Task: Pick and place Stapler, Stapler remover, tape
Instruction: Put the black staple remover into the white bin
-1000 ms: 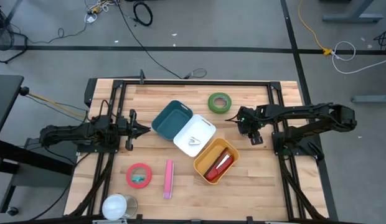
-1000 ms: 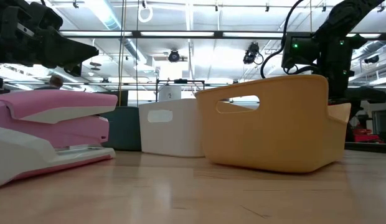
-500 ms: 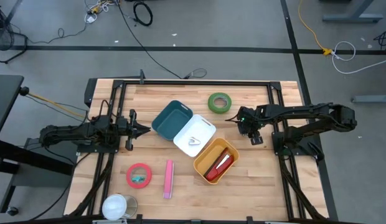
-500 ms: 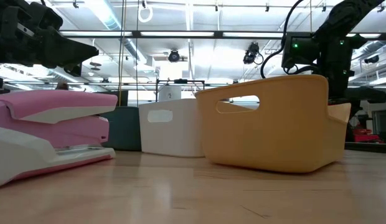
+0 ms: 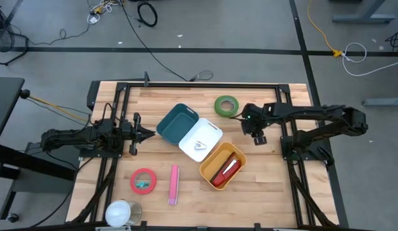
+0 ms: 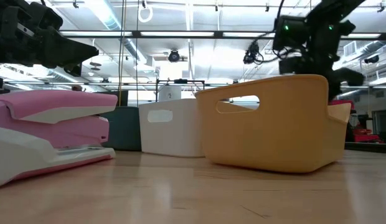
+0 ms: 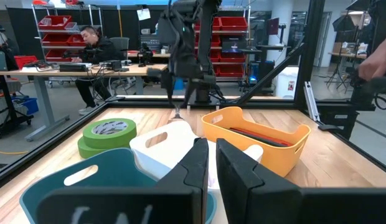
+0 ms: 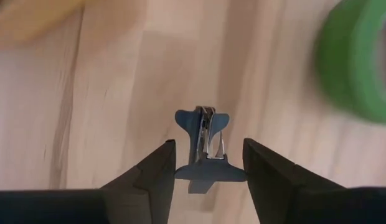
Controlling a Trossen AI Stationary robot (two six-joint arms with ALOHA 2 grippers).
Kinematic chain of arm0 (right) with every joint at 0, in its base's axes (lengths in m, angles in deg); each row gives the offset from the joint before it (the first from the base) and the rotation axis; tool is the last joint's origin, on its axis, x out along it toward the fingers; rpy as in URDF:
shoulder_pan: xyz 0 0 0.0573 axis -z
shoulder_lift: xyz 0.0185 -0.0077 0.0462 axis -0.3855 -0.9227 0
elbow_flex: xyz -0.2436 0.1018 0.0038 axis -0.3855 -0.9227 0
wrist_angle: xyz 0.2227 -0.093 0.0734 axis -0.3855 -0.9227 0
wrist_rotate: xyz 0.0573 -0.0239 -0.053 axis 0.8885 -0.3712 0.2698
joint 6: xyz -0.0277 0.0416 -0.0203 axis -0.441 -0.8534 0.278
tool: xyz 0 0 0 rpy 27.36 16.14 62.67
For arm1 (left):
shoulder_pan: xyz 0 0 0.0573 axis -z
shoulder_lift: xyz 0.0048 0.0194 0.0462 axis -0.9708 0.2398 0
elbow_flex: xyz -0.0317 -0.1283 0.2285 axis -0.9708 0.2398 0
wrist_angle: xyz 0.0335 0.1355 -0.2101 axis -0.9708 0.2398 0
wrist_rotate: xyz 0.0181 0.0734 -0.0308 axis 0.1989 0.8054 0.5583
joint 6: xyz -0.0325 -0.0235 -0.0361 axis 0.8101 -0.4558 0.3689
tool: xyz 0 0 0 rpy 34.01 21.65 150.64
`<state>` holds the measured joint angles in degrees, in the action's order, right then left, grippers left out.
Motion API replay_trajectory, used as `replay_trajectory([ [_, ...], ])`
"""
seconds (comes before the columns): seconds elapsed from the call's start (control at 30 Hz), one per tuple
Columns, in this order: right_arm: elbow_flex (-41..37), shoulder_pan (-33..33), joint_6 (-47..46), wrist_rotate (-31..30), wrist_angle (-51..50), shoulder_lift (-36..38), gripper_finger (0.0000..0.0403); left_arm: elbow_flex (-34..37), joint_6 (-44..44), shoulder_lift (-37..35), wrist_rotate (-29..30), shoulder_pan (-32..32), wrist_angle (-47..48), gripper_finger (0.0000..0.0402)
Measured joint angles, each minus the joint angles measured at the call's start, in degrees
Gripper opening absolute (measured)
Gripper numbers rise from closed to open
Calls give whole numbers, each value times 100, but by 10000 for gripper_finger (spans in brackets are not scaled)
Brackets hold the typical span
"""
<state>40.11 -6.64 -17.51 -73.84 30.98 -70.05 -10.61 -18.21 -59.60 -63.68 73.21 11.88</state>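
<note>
The right gripper (image 5: pixel 257 131) is hanging over the bare wood at the right of the bins, and its two dark fingers (image 8: pixel 149 177) are pinching a small blue-grey metal staple remover (image 8: pixel 203 146) between them. In the right wrist view the remover is sitting crosswise between the pads, with its winged end pointing forward, away from the wrist, along the line of the fingers.

From this gripper the green roll of tape (image 5: pixel 226 106) is lying just beside it, toward the far edge of the table. The white plastic bin (image 5: pixel 200 139) is lying toward the table's middle, and the yellow plastic bin (image 5: pixel 223 166), with a red stapler (image 5: pixel 224 170) inside, is lying nearer the front edge. The white bin is already holding a small pale wire-like thing, which I cannot identify. I judge that the remover is going toward one of these bins, and the right arm is clearly the nearer one for that.

The left gripper (image 5: pixel 147 134) is waiting at the left, its fingers pressed together and holding nothing, pointing at the teal plastic bin (image 5: pixel 175 123).
</note>
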Motion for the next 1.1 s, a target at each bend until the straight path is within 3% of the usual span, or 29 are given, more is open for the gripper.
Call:
replay_trajectory([
  [0.37,1032,1,7,0,64,0,174,0,0,0,0,-2,0,37],
  [0.8,1158,-1,21,0,176,-44,174,0,0,0,0,-2,0,37],
  [1.1,2037,-179,48,0,-146,-624,174,0,0,0,0,-2,3,37],
])
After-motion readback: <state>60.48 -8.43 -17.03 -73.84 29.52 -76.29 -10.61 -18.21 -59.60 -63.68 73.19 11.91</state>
